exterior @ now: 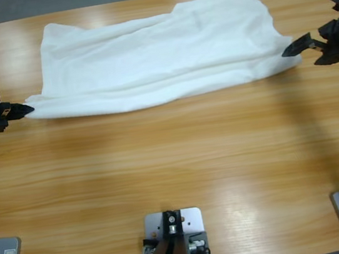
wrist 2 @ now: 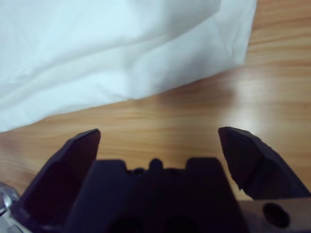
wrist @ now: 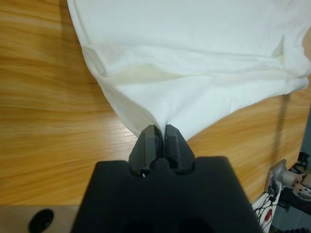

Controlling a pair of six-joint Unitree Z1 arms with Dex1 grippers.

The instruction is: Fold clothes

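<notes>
The left gripper (wrist: 161,130) pinches a corner of the white T-shirt (exterior: 159,56); the right gripper (wrist 2: 158,138) gapes wide, just off the T-shirt's opposite edge.

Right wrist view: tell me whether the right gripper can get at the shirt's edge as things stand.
Probably yes. The right gripper is open, only bare table lies between its jaws and the white T-shirt hem, and nothing blocks the approach.

Thin, soft white cloth T-shirt (exterior: 159,56), matt and creased, pinched at the left end effector (wrist: 160,131); beneath it, smooth wood-grain counter (exterior: 175,164) with slight sheen; both end effectors matt black plastic.
</notes>
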